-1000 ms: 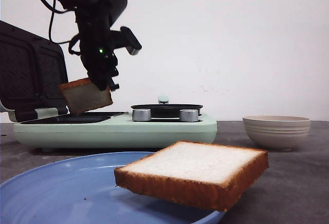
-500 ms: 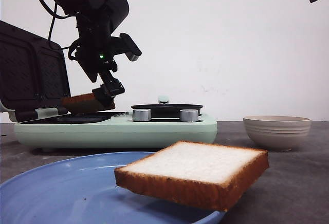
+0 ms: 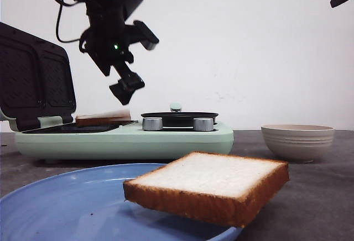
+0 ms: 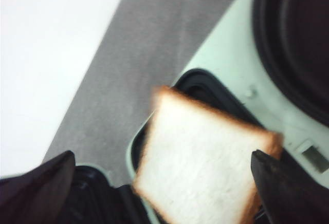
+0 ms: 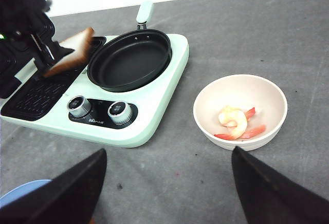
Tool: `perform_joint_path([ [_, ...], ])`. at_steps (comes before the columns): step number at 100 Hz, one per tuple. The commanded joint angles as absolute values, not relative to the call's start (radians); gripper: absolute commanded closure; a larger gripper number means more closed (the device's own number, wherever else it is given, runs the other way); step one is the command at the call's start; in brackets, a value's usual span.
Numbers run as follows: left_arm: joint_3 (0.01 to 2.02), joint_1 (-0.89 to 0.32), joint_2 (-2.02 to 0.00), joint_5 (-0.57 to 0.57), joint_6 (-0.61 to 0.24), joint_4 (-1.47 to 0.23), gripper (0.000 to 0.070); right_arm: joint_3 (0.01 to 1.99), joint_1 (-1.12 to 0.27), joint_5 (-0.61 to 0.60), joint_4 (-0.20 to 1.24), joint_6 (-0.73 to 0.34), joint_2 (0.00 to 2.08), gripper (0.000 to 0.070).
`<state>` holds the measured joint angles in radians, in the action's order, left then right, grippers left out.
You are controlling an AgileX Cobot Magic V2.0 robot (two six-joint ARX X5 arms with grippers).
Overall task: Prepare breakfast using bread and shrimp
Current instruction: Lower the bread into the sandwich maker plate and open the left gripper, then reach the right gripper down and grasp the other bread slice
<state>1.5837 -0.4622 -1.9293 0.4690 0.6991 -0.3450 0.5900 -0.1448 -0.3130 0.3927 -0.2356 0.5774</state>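
Nearest the front camera, a slice of bread [image 3: 213, 183] lay on the rim of a blue plate [image 3: 72, 197] at the counter's [image 3: 310, 197] near edge, its far-right corner jutting past the plate over the grey surface. Beyond it a mint-green cooker [image 3: 124, 136] sat toward the counter's left side, with two silver knobs [image 3: 152, 123] on its front and a round black pan [image 5: 128, 58] set in its right half. To the right of the cooker, apart from it, stood a beige bowl [image 5: 240, 112] holding shrimp [image 5: 234, 121].

The second slice of bread [image 3: 103, 119] rested in the cooker's left half, on the black grill plate [image 5: 36, 93], below the raised dark lid [image 3: 33, 80]; the right wrist view showed it somewhat tilted.

Above that slice hung the left claw [image 3: 127, 89], spread wide with nothing between its fingers [image 4: 43, 183], clear of the bread.

The right claw [image 5: 169, 183] hovered high over the counter's near-right part; its dark fingers stood far apart and held nothing.
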Motion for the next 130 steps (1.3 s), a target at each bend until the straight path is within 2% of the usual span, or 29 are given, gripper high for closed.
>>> perform_joint_path([
  [1, 1.611, -0.465, -1.923, 0.471, 0.686, -0.345, 0.0009, 0.595, -0.149, -0.315, 0.391, -0.237, 0.582, 0.0220],
  [10, 1.611, -0.464, -1.897, 0.473, 0.668, -0.344, 0.0012, 0.595, -0.148, -0.315, 0.399, -0.244, 0.586, 0.0220],
  [19, 1.611, -0.458, -1.856, 0.483, 0.598, -0.346, 0.0059, 0.595, -0.148, -0.315, 0.406, -0.256, 0.588, 0.0220],
  [24, 1.611, -0.453, -1.825, 0.481, 0.521, -0.357, 0.0177, 0.595, -0.148, -0.316, 0.406, -0.264, 0.594, 0.0220],
  [33, 1.611, -0.439, -1.753, 0.434, 0.378, -0.402, 0.0508, 0.595, -0.148, -0.320, 0.413, -0.296, 0.606, 0.0220],
  [36, 1.611, -0.432, -1.728, 0.402, 0.342, -0.421, 0.0599, 0.595, -0.148, -0.326, 0.414, -0.307, 0.610, 0.0220],
  [38, 1.611, -0.429, -1.710, 0.379, 0.319, -0.435, 0.0639, 0.595, -0.148, -0.332, 0.416, -0.313, 0.615, 0.0220],
  [42, 1.611, -0.420, -1.673, 0.336, 0.279, -0.464, 0.0678, 0.595, -0.148, -0.350, 0.416, -0.324, 0.626, 0.0220],
  [57, 1.611, -0.389, -1.534, 0.242, 0.210, -0.589, 0.0679, 0.595, -0.149, -0.408, 0.416, -0.341, 0.667, 0.0220],
  [77, 1.579, -0.345, -1.323, 0.023, 0.113, -0.713, 0.0685, 0.595, -0.148, -0.419, 0.408, -0.341, 0.685, 0.0220],
  [94, 1.442, -0.349, -1.091, -0.013, 0.109, -0.720, 0.0685, 0.595, -0.149, -0.433, 0.429, -0.341, 0.691, 0.0220],
  [101, 1.360, -0.349, -0.978, -0.039, 0.081, -0.718, 0.0685, 0.595, -0.149, -0.462, 0.445, -0.354, 0.702, 0.0220],
  [117, 1.187, -0.349, -0.710, -0.050, 0.025, -0.715, 0.0685, 0.595, -0.149, -0.556, 0.482, -0.420, 0.769, 0.0218],
  [130, 1.127, -0.349, -0.540, -0.053, 0.021, -0.723, 0.0685, 0.595, -0.162, -0.650, 0.519, -0.419, 0.872, 0.0201],
])
